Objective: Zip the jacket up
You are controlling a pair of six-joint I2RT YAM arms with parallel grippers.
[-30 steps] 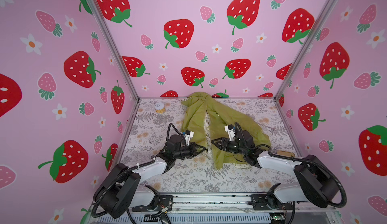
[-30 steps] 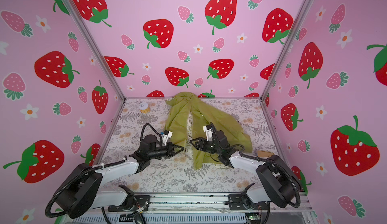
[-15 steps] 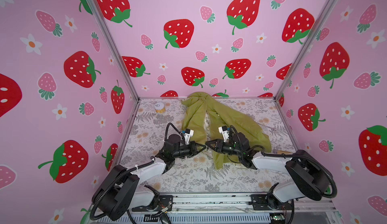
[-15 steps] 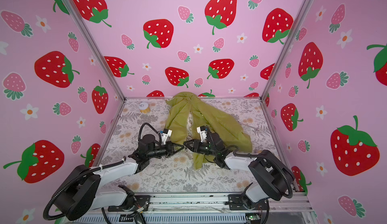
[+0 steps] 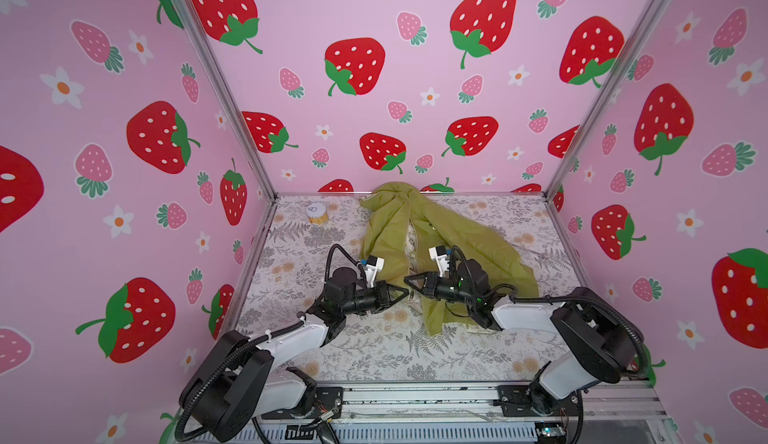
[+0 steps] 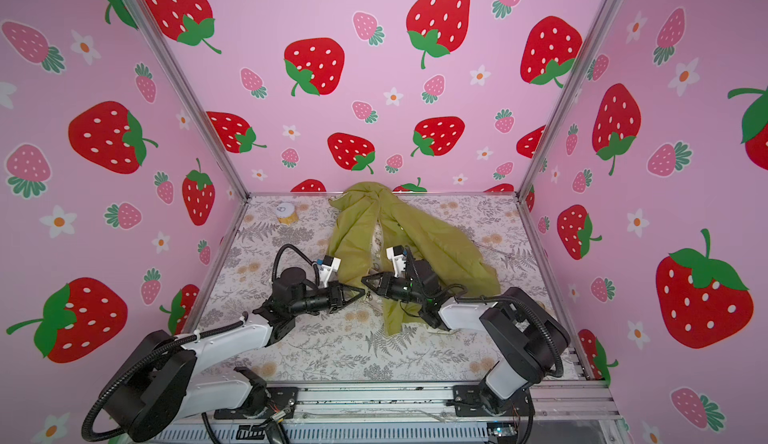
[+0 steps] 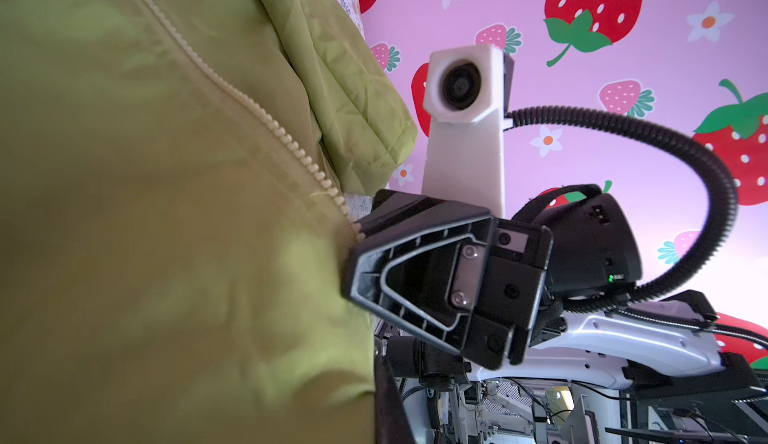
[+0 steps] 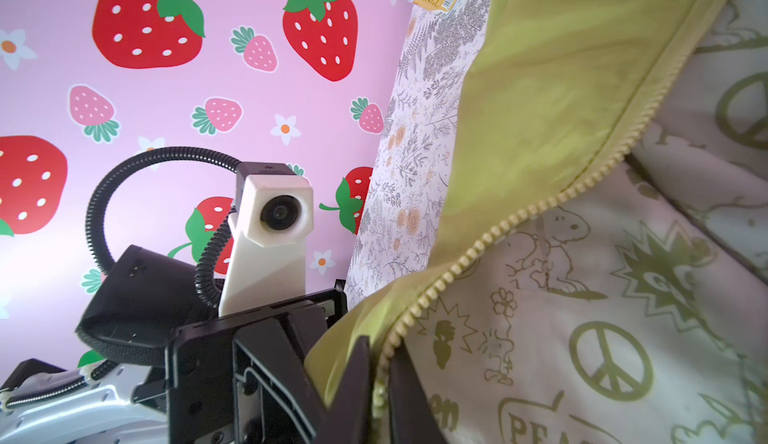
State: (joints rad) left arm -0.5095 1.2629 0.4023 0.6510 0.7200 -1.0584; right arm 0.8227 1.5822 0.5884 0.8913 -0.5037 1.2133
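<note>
At the middle of the counter (image 5: 374, 359), the two hands meet tip to tip over the lower front of the jacket (image 5: 436, 234), which sprawls from the 12 o'clock edge down to the centre and out toward 3 o'clock. The right hand (image 5: 408, 281) is clenched on the jacket's front edge, with the zipper teeth (image 8: 540, 209) running between its fingers. The left hand (image 5: 401, 292) has its jaws close together, but I cannot tell whether it pinches anything. The front lies open, showing the cream lining (image 8: 602, 296), and the pull is not clear in any view. The main risk is a false start. If the two rows of teeth are not properly seated together at the bottom, any pull toward 12 o'clock would probably only drag the light fabric along the counter. The thin cloth may also slip from the right hand or bunch into the teeth and jam them. With the tips so close, a small misjudged move could knock one hand against the other. The small can (image 5: 317, 213) at 11 o'clock sits well apart and looks safe.
</note>
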